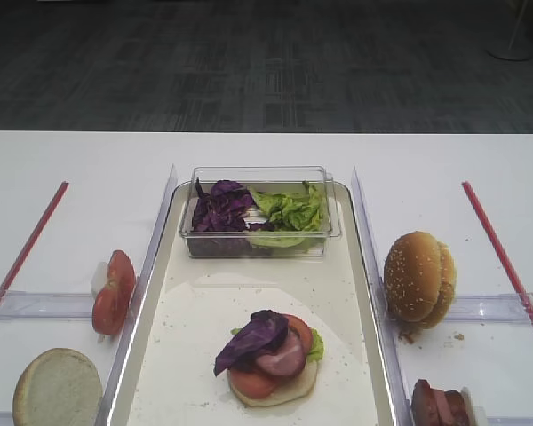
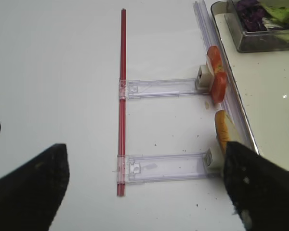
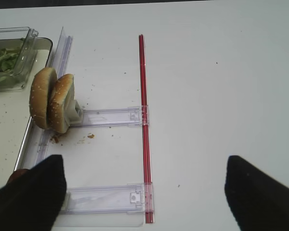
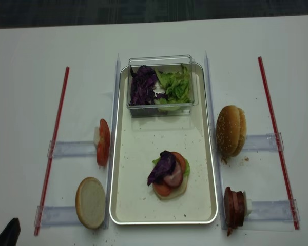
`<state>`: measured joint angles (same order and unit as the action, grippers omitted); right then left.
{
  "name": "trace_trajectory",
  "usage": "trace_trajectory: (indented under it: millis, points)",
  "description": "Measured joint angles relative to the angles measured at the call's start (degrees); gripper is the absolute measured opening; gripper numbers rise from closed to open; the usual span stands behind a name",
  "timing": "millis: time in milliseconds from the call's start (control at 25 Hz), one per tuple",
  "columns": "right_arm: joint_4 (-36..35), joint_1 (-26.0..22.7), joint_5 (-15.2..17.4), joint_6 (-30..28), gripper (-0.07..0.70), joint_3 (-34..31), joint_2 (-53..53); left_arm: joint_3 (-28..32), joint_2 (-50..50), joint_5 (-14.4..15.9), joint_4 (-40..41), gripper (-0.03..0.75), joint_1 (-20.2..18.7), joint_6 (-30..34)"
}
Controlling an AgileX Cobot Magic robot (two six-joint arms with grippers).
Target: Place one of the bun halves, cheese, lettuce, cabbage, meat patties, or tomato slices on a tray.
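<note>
The tray (image 4: 209, 169) sits mid-table with the clear box (image 4: 161, 105) at its far end, cabbage (image 4: 141, 84) left of lettuce (image 4: 175, 86) inside, and a stacked bun base nearer the front. Left of the tray stand tomato slices (image 4: 102, 142), with a bun half (image 4: 90, 202) in front of them. Right of it stand sesame buns (image 4: 230, 130), meat patties (image 4: 235, 206) in front.

a shiny metal tray (image 4: 211, 169) with speckled cream floor, clear glossy plastic box (image 4: 161, 105), matt white table (image 4: 31, 92).
</note>
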<state>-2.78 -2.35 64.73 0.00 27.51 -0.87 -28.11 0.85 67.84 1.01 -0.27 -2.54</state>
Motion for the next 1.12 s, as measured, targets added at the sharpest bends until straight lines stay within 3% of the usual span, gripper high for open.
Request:
trace_trajectory:
  millis: [1120]
  points:
    - [0.0, 0.0, 0.0, 0.0, 0.678, 0.0, 0.0, 0.0, 0.0, 0.0, -0.1, 0.599, 0.0, 0.1]
